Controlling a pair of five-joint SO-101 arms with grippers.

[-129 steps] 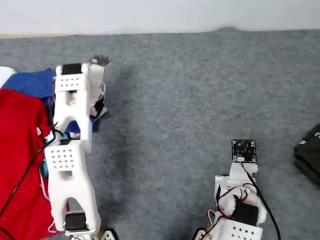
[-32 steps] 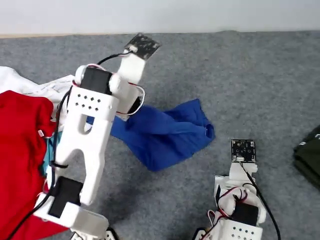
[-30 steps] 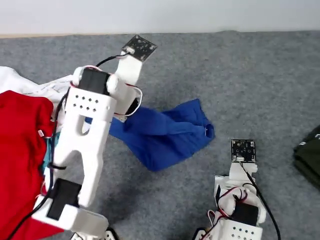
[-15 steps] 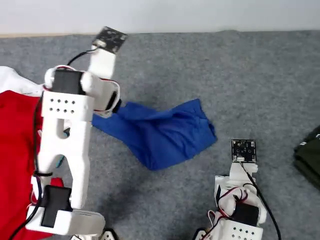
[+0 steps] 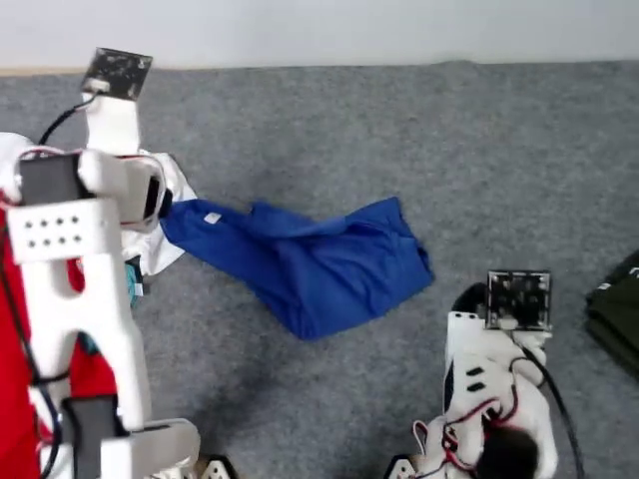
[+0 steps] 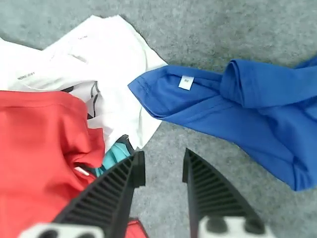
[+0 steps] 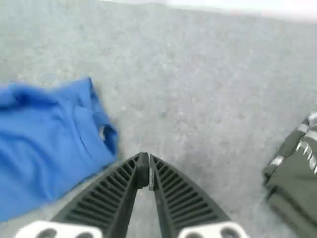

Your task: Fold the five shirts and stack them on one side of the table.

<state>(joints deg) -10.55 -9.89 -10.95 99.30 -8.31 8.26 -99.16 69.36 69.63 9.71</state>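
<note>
High view, five shirts: one blue shirt (image 5: 319, 264) crumpled mid-table, white shirt (image 6: 99, 64), red shirt (image 6: 39, 148), teal shirt (image 6: 108, 159) heaped left, dark green shirt (image 5: 617, 309) folded far right, left gripper (image 6: 162, 158) parted, empty, right gripper (image 7: 147, 163) clenched, empty.

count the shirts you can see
5: blue shirt crumpled in the middle; white shirt, red shirt and teal shirt piled left; dark green shirt far right. More may be hidden.
</note>
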